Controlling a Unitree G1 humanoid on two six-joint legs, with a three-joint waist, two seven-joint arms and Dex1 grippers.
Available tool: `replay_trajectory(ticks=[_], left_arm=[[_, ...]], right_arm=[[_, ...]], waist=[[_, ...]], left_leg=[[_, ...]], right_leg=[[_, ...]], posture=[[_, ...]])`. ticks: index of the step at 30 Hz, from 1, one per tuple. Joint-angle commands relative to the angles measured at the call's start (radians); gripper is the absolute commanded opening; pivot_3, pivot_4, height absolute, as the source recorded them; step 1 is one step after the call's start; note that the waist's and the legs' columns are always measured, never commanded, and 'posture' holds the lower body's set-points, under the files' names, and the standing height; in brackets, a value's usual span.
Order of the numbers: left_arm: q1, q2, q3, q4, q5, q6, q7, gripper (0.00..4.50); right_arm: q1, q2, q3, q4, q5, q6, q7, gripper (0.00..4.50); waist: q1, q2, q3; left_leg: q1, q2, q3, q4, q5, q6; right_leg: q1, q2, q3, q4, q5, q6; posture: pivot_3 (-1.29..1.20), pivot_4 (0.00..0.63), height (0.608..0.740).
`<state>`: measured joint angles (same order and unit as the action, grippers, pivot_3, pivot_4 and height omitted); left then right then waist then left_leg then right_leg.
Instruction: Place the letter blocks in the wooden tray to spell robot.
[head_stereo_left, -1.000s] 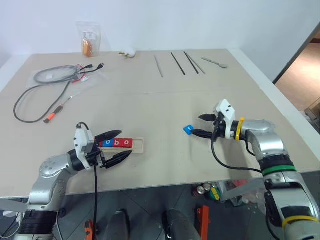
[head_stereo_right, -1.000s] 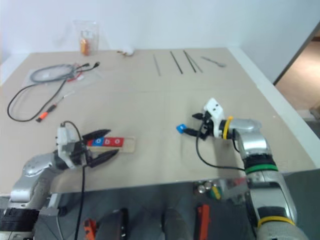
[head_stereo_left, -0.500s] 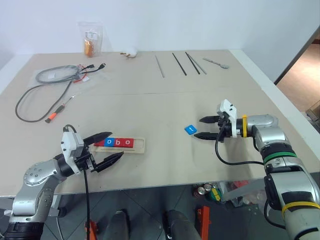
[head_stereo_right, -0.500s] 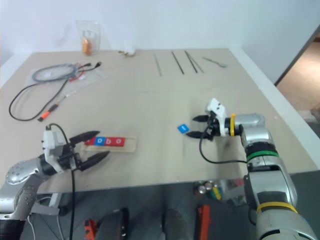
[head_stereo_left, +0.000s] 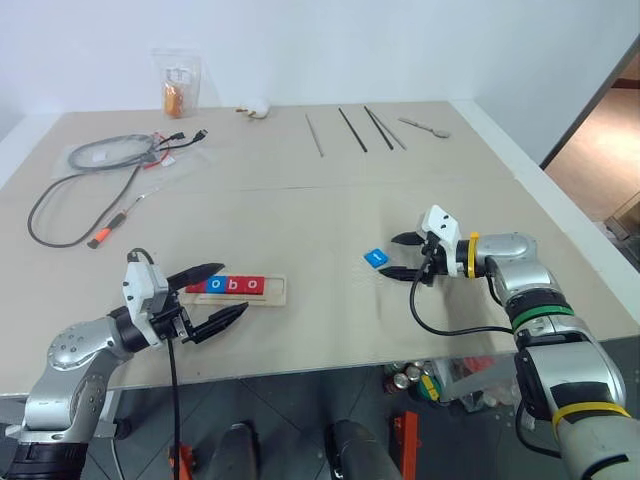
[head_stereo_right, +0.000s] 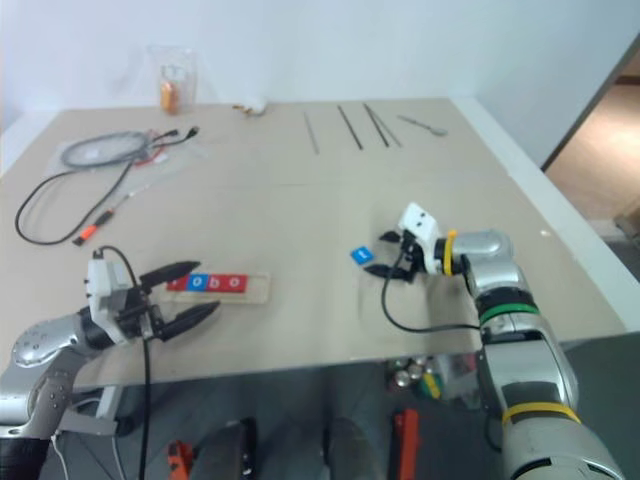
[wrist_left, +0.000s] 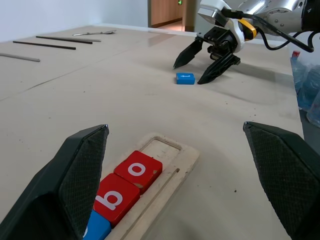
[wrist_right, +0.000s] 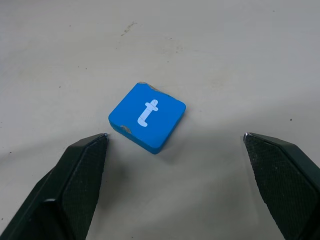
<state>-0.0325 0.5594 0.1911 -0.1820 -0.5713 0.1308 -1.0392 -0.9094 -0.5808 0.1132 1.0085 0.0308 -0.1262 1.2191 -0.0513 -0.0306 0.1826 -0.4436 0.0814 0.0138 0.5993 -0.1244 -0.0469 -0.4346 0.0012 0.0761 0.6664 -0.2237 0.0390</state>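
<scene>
Right gripper (head_stereo_left: 404, 255) spread wide, empty, tips low over the table (head_stereo_left: 330, 215) just right of the blue t block (head_stereo_left: 375, 258); in the right wrist view one finger (wrist_right: 75, 175) almost at a corner of the block (wrist_right: 147, 116), the other finger (wrist_right: 285, 172) well apart from it. t block flat on the table, face up, loose, well to the right of the tray (head_stereo_left: 277, 289).

Left gripper (head_stereo_left: 222, 293) also spread wide and empty, level, straddling the left end of the tray without touching the blocks. In the tray, a row of tiles: red block (head_stereo_left: 196, 286) partly hidden behind the upper finger, then blue o (head_stereo_left: 216, 285), red b (head_stereo_left: 235, 285), red o (head_stereo_left: 254, 285), touching one another. Right end of the tray groove bare (wrist_left: 159, 146).

Farther from the tray, toward the back left: cable (head_stereo_left: 70, 185), screwdriver (head_stereo_left: 112, 224) with orange handle. Back edge: bagged item (head_stereo_left: 176, 85), thin rods (head_stereo_left: 355, 129), spoon (head_stereo_left: 425, 127).
</scene>
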Motion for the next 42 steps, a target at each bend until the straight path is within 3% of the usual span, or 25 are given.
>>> replay_trajectory(ticks=[1, 14, 25, 26, 42], left_arm=[[-0.022, 0.001, -0.005, -0.018, -0.009, -0.012, -0.010, 4.50], [-0.014, -0.011, -0.006, -0.016, -0.005, -0.021, -0.007, 4.50], [-0.023, -0.009, 0.007, -0.004, -0.003, -0.026, -0.008, 4.50], [-0.024, -0.008, 0.008, -0.003, -0.003, -0.026, -0.008, 4.50], [-0.041, -0.021, -0.006, 0.007, 0.003, -0.029, -0.003, 4.50]], right_arm=[[-0.027, 0.014, -0.013, 0.017, -0.008, -0.010, -0.017, 4.49], [-0.048, 0.062, -0.054, 0.003, 0.041, 0.047, 0.008, 4.49], [-0.035, 0.058, -0.048, 0.010, 0.021, 0.037, 0.015, 4.49], [-0.034, 0.056, -0.047, 0.011, 0.020, 0.036, 0.016, 4.24], [-0.024, 0.049, -0.064, -0.007, 0.038, 0.053, 0.038, 4.24]], waist=[[0.000, 0.000, 0.000], [-0.027, 0.000, 0.000], [-0.027, 0.000, 0.000], [-0.027, 0.000, 0.000], [-0.027, 0.000, 0.000]], left_leg=[[0.000, 0.000, 0.000, 0.000, 0.000, 0.000], [0.002, 0.000, 0.001, 0.000, 0.000, 0.000], [0.001, 0.000, 0.002, 0.000, 0.000, 0.000], [0.001, 0.000, 0.002, 0.000, 0.000, 0.000], [0.002, 0.000, 0.002, 0.000, 0.000, 0.000]], right_leg=[[0.000, 0.000, 0.000, 0.000, 0.000, 0.000], [0.000, 0.002, 0.003, 0.000, 0.002, 0.000], [0.000, 0.002, 0.004, 0.000, 0.001, 0.001], [0.000, 0.002, 0.004, 0.000, 0.001, 0.001], [0.000, 0.002, 0.004, 0.000, 0.001, 0.001]], posture=[[0.00, 0.150, 0.740], [0.00, 0.150, 0.740], [0.00, 0.150, 0.740], [0.00, 0.150, 0.740], [0.00, 0.150, 0.740]])
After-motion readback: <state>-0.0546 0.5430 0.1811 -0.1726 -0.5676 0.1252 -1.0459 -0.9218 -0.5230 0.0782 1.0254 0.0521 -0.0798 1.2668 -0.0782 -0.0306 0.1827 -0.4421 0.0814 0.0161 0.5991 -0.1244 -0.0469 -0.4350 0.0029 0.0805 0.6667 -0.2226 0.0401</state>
